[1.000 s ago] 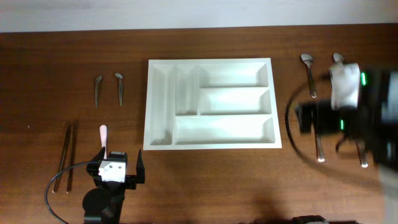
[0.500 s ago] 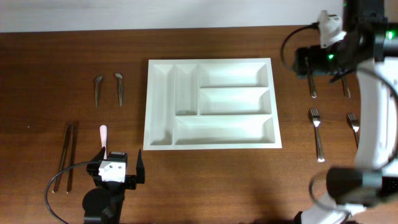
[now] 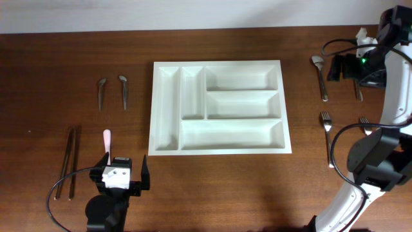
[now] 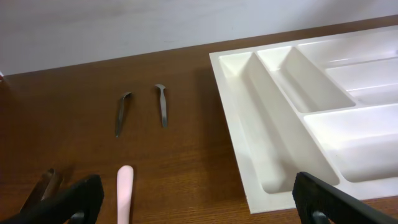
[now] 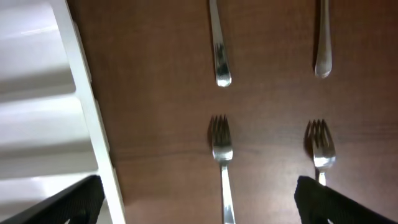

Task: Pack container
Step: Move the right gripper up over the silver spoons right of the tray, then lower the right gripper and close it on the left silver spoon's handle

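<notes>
Left pincer [image 4: 198,204] wide open, holding nothing | right pincer [image 5: 199,202] wide open, holding nothing (two forks [image 5: 221,148] lie ahead)

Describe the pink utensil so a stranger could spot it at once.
From the large white container mid-table, look left past its near corner. Right of two long dark sticks lies the pink utensil, the only coloured piece there.
</notes>
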Robot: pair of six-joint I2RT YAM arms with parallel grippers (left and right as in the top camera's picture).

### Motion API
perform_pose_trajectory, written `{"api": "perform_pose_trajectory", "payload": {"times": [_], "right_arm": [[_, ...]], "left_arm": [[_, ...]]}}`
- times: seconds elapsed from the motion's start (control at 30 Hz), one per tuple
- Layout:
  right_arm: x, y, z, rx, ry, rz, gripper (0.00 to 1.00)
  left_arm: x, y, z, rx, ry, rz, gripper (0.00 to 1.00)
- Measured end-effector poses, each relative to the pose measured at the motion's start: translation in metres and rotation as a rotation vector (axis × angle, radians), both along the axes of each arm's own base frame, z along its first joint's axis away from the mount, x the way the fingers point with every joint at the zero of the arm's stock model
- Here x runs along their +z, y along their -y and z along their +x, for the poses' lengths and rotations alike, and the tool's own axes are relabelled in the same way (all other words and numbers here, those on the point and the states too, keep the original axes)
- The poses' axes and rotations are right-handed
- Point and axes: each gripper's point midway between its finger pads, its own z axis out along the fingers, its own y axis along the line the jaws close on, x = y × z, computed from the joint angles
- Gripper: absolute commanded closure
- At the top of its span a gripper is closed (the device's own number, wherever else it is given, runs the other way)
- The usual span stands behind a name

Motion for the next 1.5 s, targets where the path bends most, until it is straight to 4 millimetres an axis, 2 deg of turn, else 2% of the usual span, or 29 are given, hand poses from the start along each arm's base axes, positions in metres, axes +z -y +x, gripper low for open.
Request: {"api": "perform_pose_trajectory", "payload": {"times": [0.17,0.43,0.53,0.7,0.93,1.07,1.17,1.5], "right_arm": [[0.001,-0.004,0.018,0.048,0.060,-0.024,0.01],[-0.021,-0.009,0.056,0.088,0.125,-0.038,0.01],[-0.026,-0.007,0.065,0.091,0.144,-0.045,0.01],[-0.042,-0.013,0.070,0.104,0.120,-0.036,0.01],[-0.105,-0.036,0.072,0.149,-0.008,0.005,0.01],[-0.127,-0.040,0.066,0.154,-0.065,0.022,0.01],[-0.133,-0.036,0.065,0.148,-0.080,0.017,0.01],[-0.132,-0.008,0.072,0.160,-0.049,-0.073,0.01]], "left_arm": [[0.000,0.000,0.000,0.000,0.000,0.000,0.01],[0.000,0.000,0.000,0.000,0.000,0.000,0.01],[0.000,0.000,0.000,0.000,0.000,0.000,0.01],[0.000,0.000,0.000,0.000,0.000,0.000,0.01],[0.000,0.000,0.000,0.000,0.000,0.000,0.01],[0.000,0.000,0.000,0.000,0.000,0.000,0.01],[0.000,0.000,0.000,0.000,0.000,0.000,0.01],[0.000,0.000,0.000,0.000,0.000,0.000,0.01]]}}
